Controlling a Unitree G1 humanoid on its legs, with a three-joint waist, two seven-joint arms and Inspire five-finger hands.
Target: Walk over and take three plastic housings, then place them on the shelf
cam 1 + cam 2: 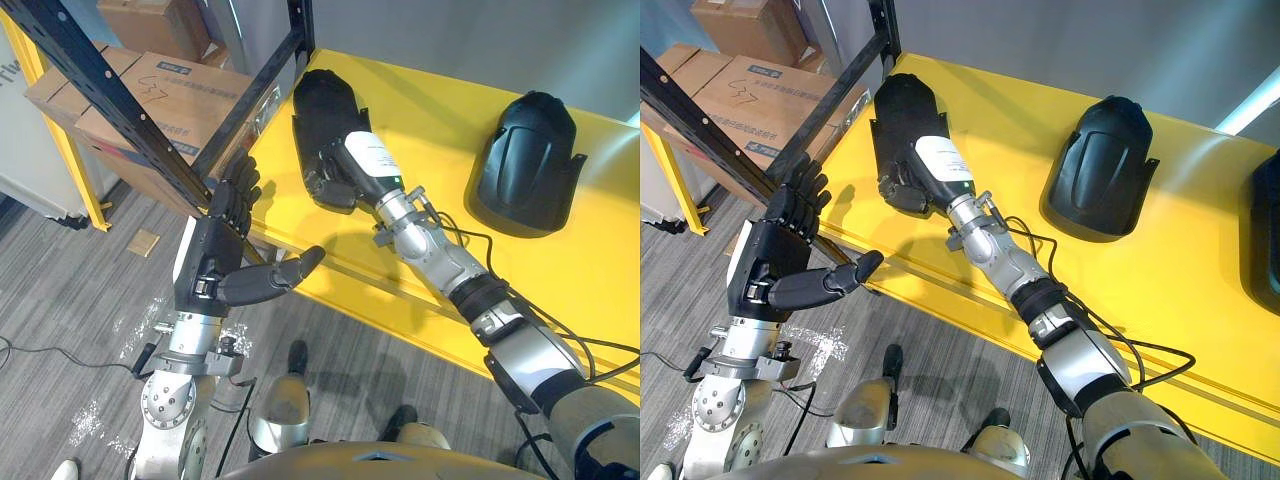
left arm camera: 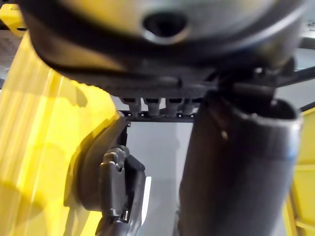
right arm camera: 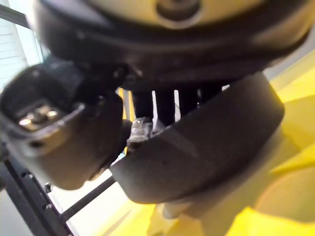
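Note:
Three black plastic housings lie on the yellow shelf board [image 1: 420,110]. My right hand [image 1: 345,165] rests on top of the leftmost housing [image 1: 322,100], thumb and fingers curled round its near edge. In the right wrist view that housing's rim [image 3: 206,142] sits between thumb [image 3: 64,137] and fingers. A second housing [image 1: 528,165] lies free further right, and a third [image 1: 1265,240] shows at the far right edge. My left hand [image 1: 210,265] hangs open off the board's left front corner, fingers straight, thumb pointing toward the shelf, holding nothing.
A black slanted rack strut [image 1: 100,85] and upright [image 1: 300,30] stand at the shelf's left end. Cardboard boxes [image 1: 165,95] are stacked behind them beside a yellow frame [image 1: 60,120]. Grey carpet [image 1: 80,300] lies below.

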